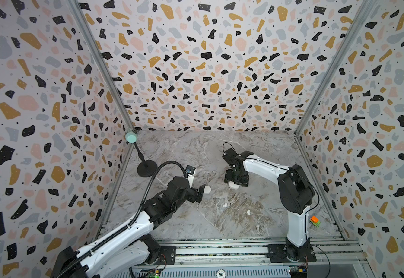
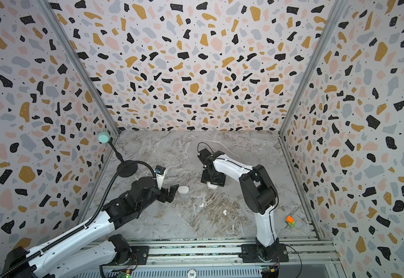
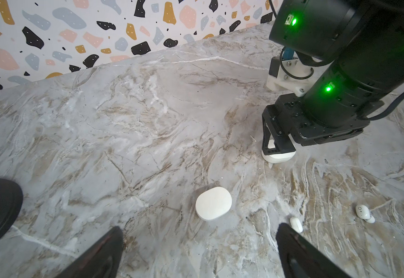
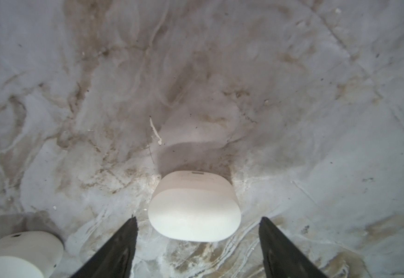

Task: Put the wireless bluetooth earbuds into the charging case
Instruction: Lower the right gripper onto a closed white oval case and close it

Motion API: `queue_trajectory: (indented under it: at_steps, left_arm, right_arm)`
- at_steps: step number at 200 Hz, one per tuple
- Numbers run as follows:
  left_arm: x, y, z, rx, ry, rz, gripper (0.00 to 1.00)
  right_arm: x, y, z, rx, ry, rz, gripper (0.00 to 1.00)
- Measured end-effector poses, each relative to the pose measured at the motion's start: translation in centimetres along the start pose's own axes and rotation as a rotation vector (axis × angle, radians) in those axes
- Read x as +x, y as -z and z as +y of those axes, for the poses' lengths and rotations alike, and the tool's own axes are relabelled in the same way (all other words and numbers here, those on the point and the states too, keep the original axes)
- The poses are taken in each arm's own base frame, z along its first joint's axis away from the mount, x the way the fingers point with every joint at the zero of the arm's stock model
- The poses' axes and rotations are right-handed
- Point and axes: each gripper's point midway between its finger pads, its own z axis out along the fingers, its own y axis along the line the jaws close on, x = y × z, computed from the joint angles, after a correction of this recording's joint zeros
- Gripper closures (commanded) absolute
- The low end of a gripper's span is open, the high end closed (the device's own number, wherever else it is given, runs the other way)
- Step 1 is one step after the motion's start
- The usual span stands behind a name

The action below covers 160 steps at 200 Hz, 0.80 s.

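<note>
Charging case (image 4: pixel 194 211) between the spread jaws of the right pincer (image 4: pixel 198 217), clear of both; earbuds (image 1: pixel 225 205) well apart.

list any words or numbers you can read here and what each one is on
"500": on the round chip, in both top views.
Marks around that number: too small to read.
White case and earbud in the left wrist view: no lettering visible.
</note>
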Motion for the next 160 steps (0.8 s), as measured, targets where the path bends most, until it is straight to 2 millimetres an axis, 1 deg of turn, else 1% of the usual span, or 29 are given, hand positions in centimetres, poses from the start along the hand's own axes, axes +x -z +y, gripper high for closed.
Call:
queue_trajectory:
  at_steps: [71,160]
  left_arm:
    - [0.28,-0.23,-0.09,0.003,-0.004,0.012,0.0]
    - [0.61,-0.45,-0.33,0.015,-0.007,0.027,0.0]
  right_arm:
    - [0.13,-0.76,-0.1,0.013,-0.002,0.012,0.25]
    - [-0.27,-0.92,0.32,-0.003,-0.005,-0.003,0.28]
